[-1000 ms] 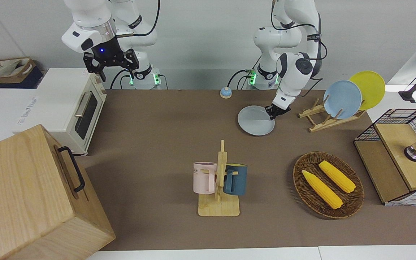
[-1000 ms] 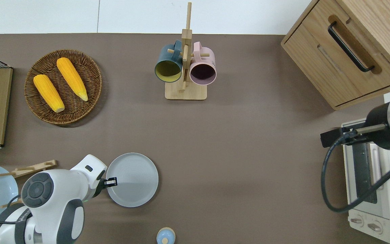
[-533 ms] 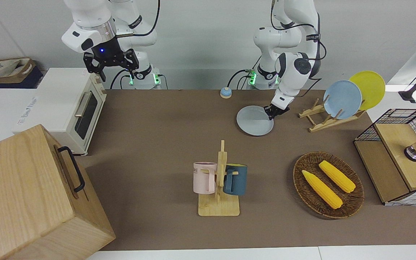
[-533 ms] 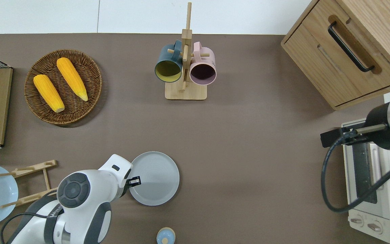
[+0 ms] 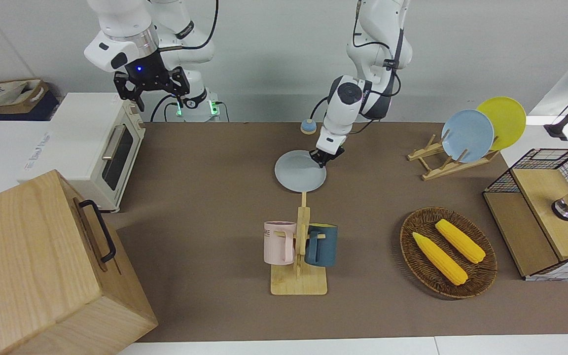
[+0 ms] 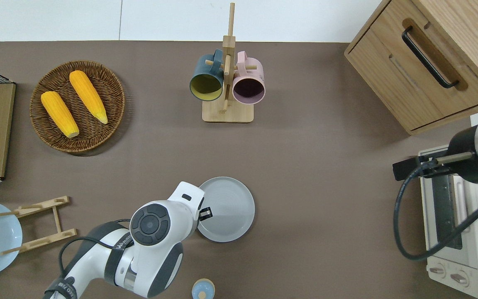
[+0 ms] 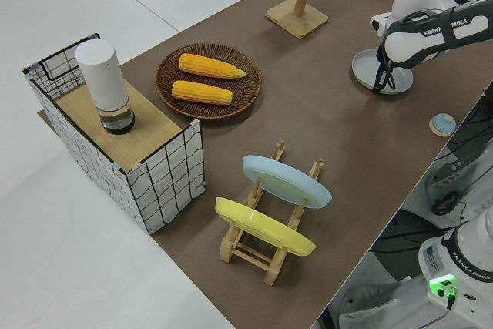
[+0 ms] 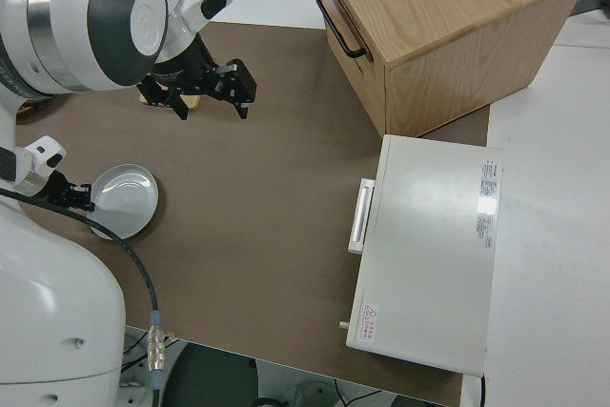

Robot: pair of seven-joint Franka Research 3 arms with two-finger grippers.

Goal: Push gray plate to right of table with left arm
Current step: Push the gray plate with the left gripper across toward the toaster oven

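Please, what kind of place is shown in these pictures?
Probably a robotics lab staged as a kitchen: the table carries a toaster oven, a mug rack and a basket of corn, while the left gripper touches the gray plate. The right arm is parked.

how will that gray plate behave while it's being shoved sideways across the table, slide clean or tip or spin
The gray plate lies flat and shallow on the matte brown table, so it will probably slide rather than tip or roll. The left gripper touches its rim at the edge toward the left arm's end, slightly off-center, so it may rotate or drift off line. It looks rigid; expect no bending.
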